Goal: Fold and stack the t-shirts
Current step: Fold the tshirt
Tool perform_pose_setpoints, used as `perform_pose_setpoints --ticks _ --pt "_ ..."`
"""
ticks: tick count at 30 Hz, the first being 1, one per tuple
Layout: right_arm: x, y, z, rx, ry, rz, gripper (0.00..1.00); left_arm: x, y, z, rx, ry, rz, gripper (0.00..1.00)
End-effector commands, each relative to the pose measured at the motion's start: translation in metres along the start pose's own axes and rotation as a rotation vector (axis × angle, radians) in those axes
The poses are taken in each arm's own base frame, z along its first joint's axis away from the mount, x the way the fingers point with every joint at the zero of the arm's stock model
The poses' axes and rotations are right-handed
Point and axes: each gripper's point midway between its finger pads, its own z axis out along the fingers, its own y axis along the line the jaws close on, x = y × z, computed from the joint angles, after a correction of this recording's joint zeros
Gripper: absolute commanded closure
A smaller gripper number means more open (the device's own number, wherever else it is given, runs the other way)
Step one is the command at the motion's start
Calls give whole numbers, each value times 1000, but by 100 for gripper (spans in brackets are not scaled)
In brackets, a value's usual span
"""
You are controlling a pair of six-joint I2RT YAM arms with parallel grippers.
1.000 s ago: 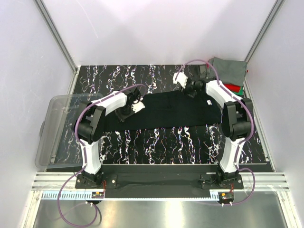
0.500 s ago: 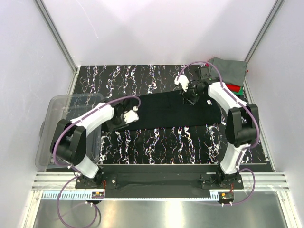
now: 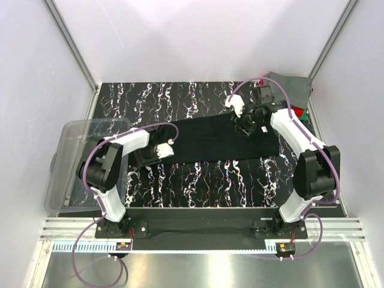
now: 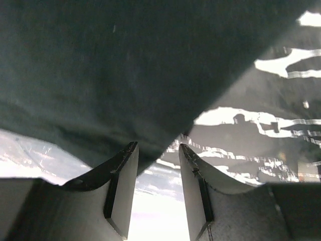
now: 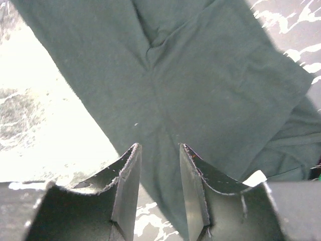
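A black t-shirt (image 3: 222, 139) lies on the table as a long folded band. It fills the left wrist view (image 4: 125, 60) and the right wrist view (image 5: 200, 75). My left gripper (image 3: 159, 151) is open at the band's left end; its jaws (image 4: 158, 150) stand over the cloth's edge with the cloth's corner and table between them. My right gripper (image 3: 243, 122) is open above the band's far right part; its jaws (image 5: 159, 150) hover over flat cloth. The white neck tag (image 5: 256, 178) peeks beside the right finger. Folded grey (image 3: 289, 87), red (image 3: 294, 110) and green (image 3: 306, 114) shirts are stacked at the back right corner.
A clear plastic bin (image 3: 75, 165) stands off the table's left edge, close behind the left arm. The black marbled table (image 3: 198, 180) runs to white walls at the back and sides. The stack sits close behind the right arm's elbow.
My left gripper has swung down and left from above the shirt to its left end. My right gripper has shifted slightly right and nearer along the far edge. The shirt lies flatter.
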Motion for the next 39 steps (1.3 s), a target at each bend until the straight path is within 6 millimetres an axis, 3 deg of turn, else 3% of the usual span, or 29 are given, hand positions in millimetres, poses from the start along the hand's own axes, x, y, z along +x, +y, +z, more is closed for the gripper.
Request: perform_pose_setpoints --ticks 1,2,5,6,7,11,18,25,32,36,39 --pt "1 9 -11 15 11 -8 56 -7 13 1 -39 -8 -14 58" --pt "6 8 -10 16 25 -3 57 -6 11 5 -35 2 -12 60" --pt "14 6 -3 23 53 11 57 -5 8 11 -26 18 -21 78" --pt "17 5 0 20 59 19 57 -5 7 12 -24 19 -19 85" --pt "17 5 2 22 58 29 57 -5 4 12 -18 21 -21 100" --pt "20 -9 5 72 93 65 57 -12 -9 -3 -25 -8 30 100" --pt "40 -26 37 81 182 150 58 -11 -71 -30 114 -5 179 100" --pt "38 -51 59 113 206 190 58 2 -115 -54 232 29 221 100" --pt "45 -77 78 165 256 185 58 24 -143 -64 256 62 228 100" --pt "53 -84 88 181 288 187 59 44 -151 -61 269 105 240 100" --pt "59 -89 92 197 313 191 59 48 -155 -62 281 96 246 100"
